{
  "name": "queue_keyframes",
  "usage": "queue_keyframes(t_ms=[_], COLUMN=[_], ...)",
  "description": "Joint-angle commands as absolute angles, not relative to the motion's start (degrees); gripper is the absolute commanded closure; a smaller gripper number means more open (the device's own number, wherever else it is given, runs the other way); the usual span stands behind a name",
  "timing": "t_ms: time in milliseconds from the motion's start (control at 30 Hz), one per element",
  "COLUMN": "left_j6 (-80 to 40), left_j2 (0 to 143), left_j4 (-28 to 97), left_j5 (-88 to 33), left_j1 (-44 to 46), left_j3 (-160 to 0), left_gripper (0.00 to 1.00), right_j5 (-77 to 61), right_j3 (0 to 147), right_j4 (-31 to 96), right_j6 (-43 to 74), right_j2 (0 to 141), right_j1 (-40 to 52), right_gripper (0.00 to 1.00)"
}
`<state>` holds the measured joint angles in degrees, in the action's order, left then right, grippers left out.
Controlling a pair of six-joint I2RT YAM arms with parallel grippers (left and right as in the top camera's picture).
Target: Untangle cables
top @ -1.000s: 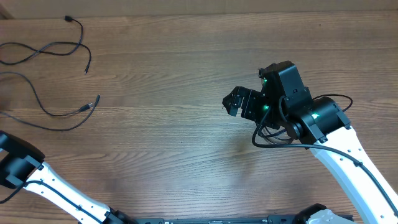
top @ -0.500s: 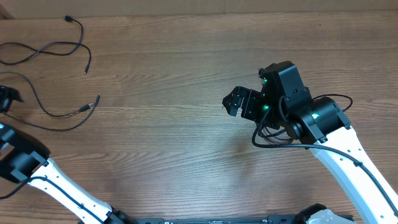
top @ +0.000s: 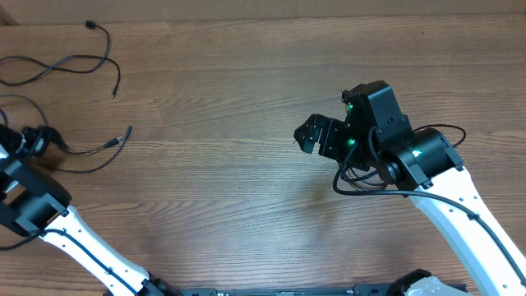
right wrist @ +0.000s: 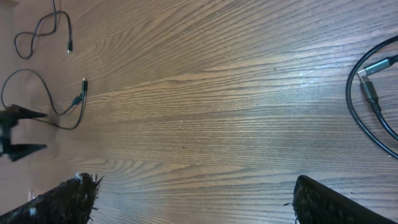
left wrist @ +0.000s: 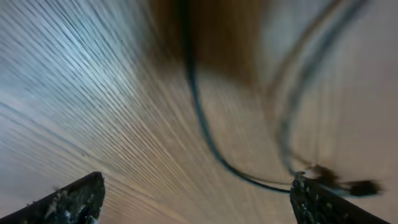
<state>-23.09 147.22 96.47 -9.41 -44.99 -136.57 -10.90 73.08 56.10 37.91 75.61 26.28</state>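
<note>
Overhead, the cables (top: 108, 56) lie loose on the far left corner of the wooden worktop (top: 214, 99), well apart from the right arm. The upper cord runs mostly left to right, then hooks round so that one plug sits at the far edge and the other points toward the near side. The lower cord (top: 122, 138) aims its plug to the right and slightly away, and its strand sweeps back leftward in a shallow arc. That arc reaches the left gripper (top: 48, 140), whose fingers are spread apart. The left wrist view is badly blurred. It shows only two dark strands (left wrist: 198, 118) curving down to plugs by the right-hand finger; whether the strands touch it cannot be told. The right gripper (top: 306, 136) hovers mid-worktop with its fingers wide apart and nothing between them. Only the right wrist view shows a thicker black lead with a grey plug (right wrist: 372, 81) at its right edge. It also shows the cords small and distant, beside the left gripper.
</note>
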Motion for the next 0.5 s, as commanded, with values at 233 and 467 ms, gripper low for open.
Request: queue_keyframes(t_ms=[233,467], left_j6=[-21.4,-23.5], left_j2=[144.6,144.6], left_j4=[90.3,87.4], left_j5=[-8.9,-4.5], left_j1=[-45.0,-42.3], left_j3=[-130.5,-127.9], left_gripper=[0.04,0.07], right_j5=[-10.1,-10.1], right_j3=[73.5,73.5], right_j4=[55.7,55.7], right_j6=[37.8,37.8], right_j2=[75.5,75.5], right_j1=[26.2,26.2], right_gripper=[0.00,0.00])
